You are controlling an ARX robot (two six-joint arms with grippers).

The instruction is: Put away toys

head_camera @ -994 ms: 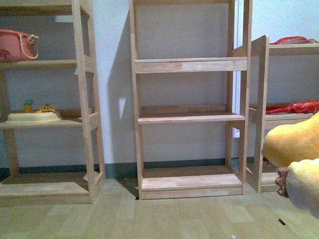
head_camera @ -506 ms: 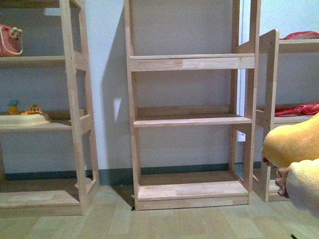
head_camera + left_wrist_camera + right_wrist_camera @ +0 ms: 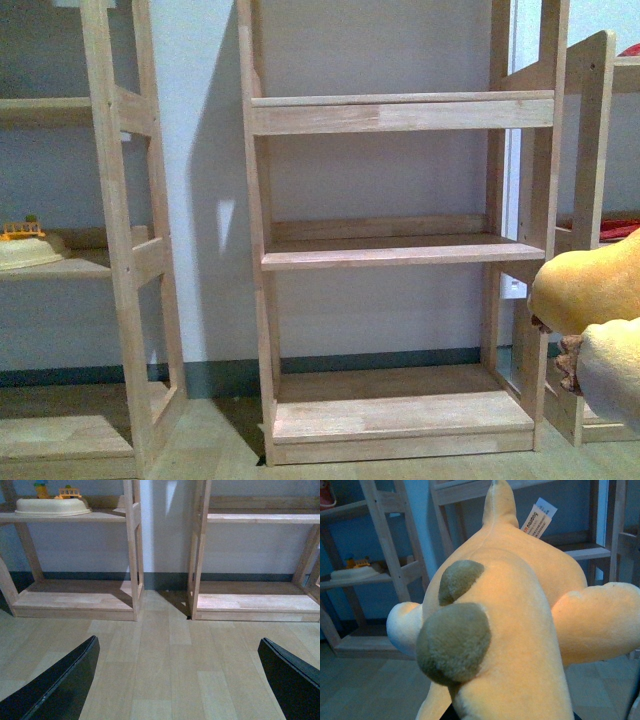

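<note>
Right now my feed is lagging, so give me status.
Left gripper open, empty. Right gripper hidden under plush, plush off the floor at right. Middle shelf unit ahead, shelves bare, nothing seen in between.

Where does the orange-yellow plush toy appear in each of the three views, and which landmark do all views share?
Front view: the plush toy is at the right edge, below the middle, partly cut off.
Left wrist view: not in it.
Right wrist view: the plush toy fills the centre, close to the camera.
Shared landmark: the cream tray on the left shelf unit, also in the left wrist view and the right wrist view.
</note>
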